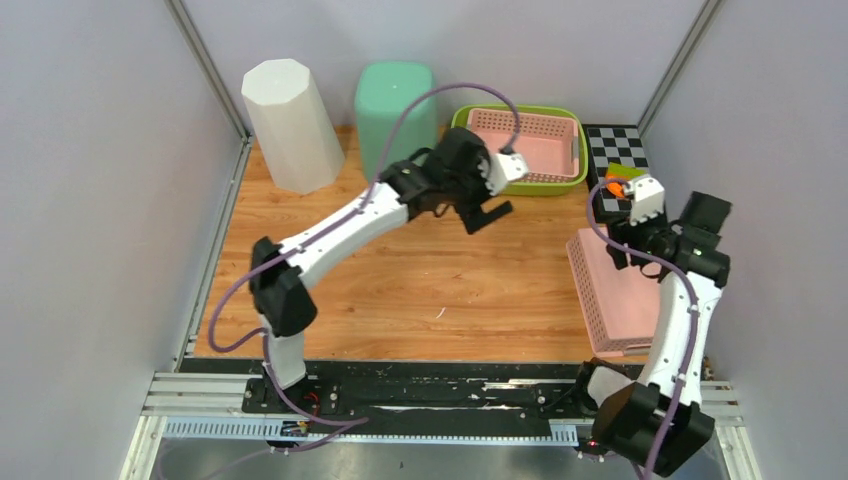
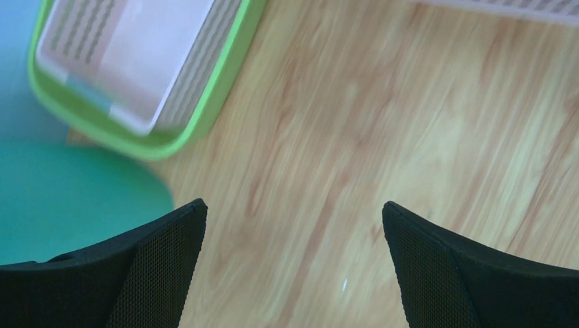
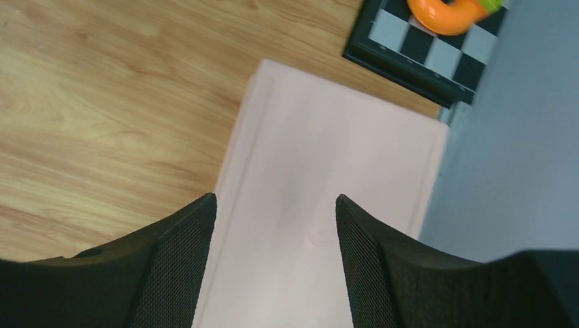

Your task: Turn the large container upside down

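1. White bin [image 1: 292, 125], teal bin [image 1: 394, 105] and green tray [image 1: 548, 186] are standing at 12 o'clock; large pink container [image 1: 608, 298] is lying bottom-up at 3 o'clock.
2. Left gripper [image 2: 292, 208] is hovering over table [image 2: 410, 102], fingers spread.
3. Right gripper [image 3: 273, 201], fingers spread, is hanging over it.

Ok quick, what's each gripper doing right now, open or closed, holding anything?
Left gripper: open, holding nothing.
Right gripper: open, holding nothing, over the pink crate.
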`<state>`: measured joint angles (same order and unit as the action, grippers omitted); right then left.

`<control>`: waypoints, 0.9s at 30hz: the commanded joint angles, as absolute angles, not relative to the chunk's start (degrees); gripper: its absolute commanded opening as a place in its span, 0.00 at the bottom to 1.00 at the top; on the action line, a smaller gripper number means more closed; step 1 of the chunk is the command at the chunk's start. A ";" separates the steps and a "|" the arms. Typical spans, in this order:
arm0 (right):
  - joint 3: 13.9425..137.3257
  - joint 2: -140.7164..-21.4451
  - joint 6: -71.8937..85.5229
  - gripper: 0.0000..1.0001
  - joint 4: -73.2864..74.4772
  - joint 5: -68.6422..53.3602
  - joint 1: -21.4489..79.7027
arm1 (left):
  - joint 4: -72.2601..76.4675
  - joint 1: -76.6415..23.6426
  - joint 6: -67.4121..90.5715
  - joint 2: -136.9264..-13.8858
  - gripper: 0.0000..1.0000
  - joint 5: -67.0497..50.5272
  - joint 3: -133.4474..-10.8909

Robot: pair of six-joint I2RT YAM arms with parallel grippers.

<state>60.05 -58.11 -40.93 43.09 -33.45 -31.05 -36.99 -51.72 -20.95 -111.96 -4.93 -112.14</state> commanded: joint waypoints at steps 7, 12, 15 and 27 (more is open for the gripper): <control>56.13 -66.13 -28.65 0.67 29.76 -11.50 -6.82 | -40.16 -32.02 -33.11 -84.16 1.00 -21.94 -74.21; 62.52 -75.02 -28.19 0.68 27.26 -9.56 -0.45 | -37.78 -27.49 -38.82 -74.09 1.00 -24.31 -61.43; 69.35 -80.79 -28.83 0.68 26.73 -7.87 4.29 | -36.20 -24.78 -40.34 -69.75 1.00 -27.18 -56.13; 98.99 -107.56 -38.77 0.64 29.86 -5.65 10.87 | -41.50 -17.65 -51.14 -63.02 1.00 -34.87 -45.90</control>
